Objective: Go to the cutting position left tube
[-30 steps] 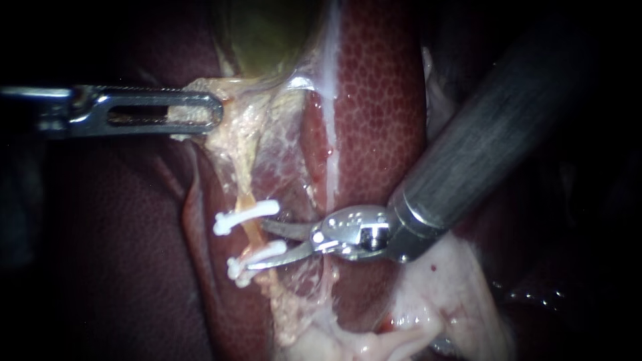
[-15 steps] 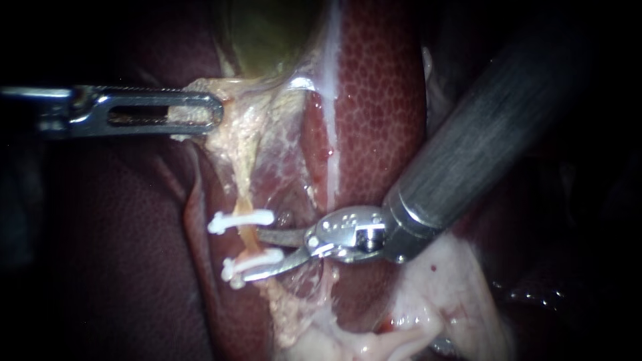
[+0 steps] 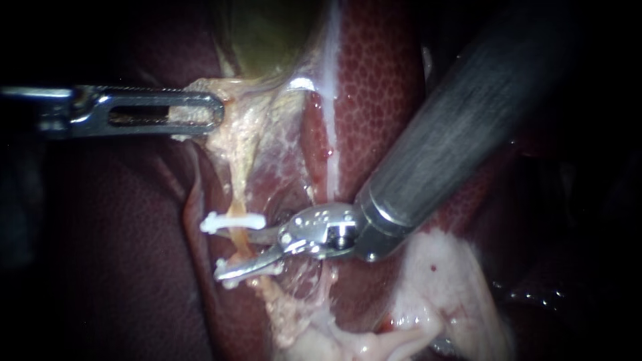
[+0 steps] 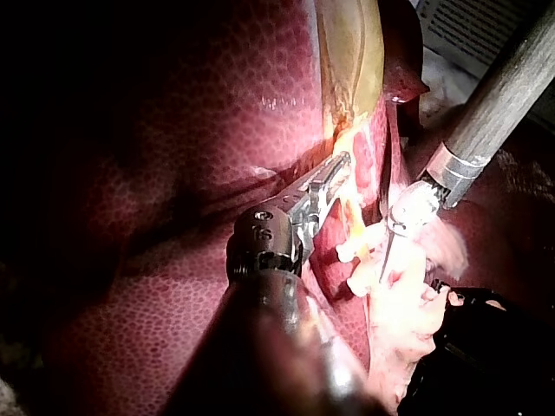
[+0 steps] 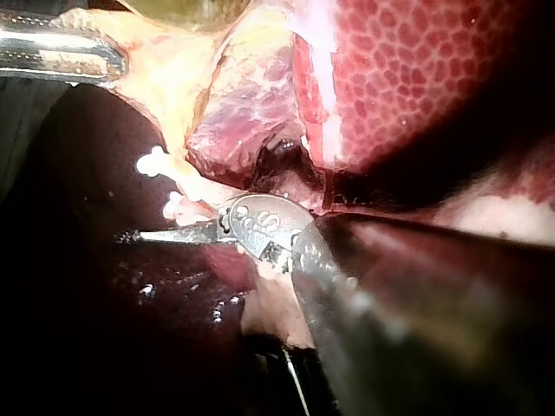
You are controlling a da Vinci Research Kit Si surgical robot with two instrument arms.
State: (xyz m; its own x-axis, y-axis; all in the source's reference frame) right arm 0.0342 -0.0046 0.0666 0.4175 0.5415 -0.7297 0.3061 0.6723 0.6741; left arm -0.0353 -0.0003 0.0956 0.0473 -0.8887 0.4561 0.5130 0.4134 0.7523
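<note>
Dark liver (image 3: 114,267) behind, lower clip (image 3: 229,283) half hidden under right instrument (image 3: 241,253)

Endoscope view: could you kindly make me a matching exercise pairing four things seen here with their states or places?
Things:
1. left instrument, slotted steel jaws
2. right instrument, curved steel blades
3. upper white plastic clip
4. mottled red liver

States or places:
a. lies behind the right instrument
b. shut on pale yellow tissue
c. open, astride the thin orange tube
d. clamped across the tube, above the blades

Pairs: 1-b, 2-c, 3-d, 4-a.
</note>
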